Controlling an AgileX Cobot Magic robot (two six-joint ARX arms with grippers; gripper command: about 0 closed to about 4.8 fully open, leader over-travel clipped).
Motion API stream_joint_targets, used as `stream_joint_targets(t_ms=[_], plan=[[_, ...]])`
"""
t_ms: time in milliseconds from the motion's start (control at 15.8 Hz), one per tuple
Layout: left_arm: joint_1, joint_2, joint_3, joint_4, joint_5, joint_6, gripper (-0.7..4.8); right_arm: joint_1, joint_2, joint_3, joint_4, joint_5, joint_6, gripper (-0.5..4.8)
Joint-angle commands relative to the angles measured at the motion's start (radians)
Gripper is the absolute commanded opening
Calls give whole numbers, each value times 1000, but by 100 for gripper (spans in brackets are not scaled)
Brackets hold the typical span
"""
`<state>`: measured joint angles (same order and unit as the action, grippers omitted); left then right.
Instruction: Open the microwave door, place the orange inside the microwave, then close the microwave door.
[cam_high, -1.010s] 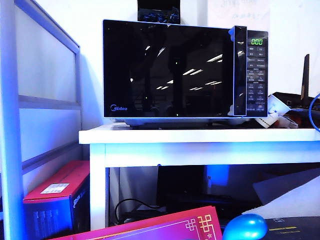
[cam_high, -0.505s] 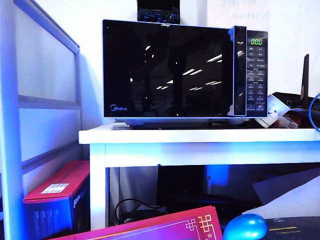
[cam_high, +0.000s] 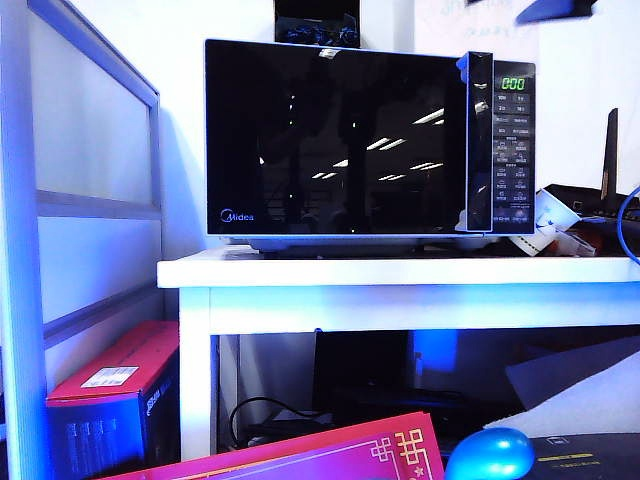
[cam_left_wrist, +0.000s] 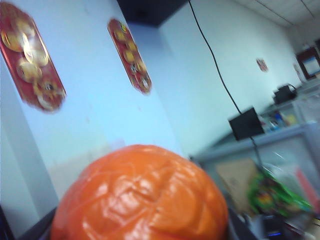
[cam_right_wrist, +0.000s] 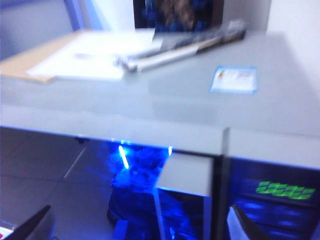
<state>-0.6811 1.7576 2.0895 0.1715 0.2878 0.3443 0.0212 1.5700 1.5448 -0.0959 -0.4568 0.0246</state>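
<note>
White table (cam_high: 400, 272): microwave (cam_high: 370, 145) on top, black router (cam_high: 590, 200) at right edge

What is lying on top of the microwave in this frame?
In the right wrist view, the microwave carries white sheets over brown cardboard, a long dark-and-silver object and a small label on its top. The exterior view sees none of that surface.
</note>
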Motion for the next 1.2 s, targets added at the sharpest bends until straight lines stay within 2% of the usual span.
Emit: stream_joint_targets(t_ms=[63, 316, 631, 1073, 1137, 1200], plan=[[12, -88, 2, -175, 5, -99, 364, 39, 23, 1, -4, 108, -4, 479], [24, -165, 2, -307, 3, -146, 364, 80, 55, -14, 0, 243, -2, 479], [23, -209, 2, -396, 17, -162, 368, 100, 139, -13, 76, 327, -1, 479], [23, -219, 2, -406, 31, -162, 368, 104, 180, -13, 154, 365, 2, 479], [23, -219, 2, -415, 31, -162, 368, 104, 190, -13, 171, 393, 2, 463], [23, -219, 2, -423, 31, -161, 368, 104, 198, -12, 182, 393, 2, 423]])
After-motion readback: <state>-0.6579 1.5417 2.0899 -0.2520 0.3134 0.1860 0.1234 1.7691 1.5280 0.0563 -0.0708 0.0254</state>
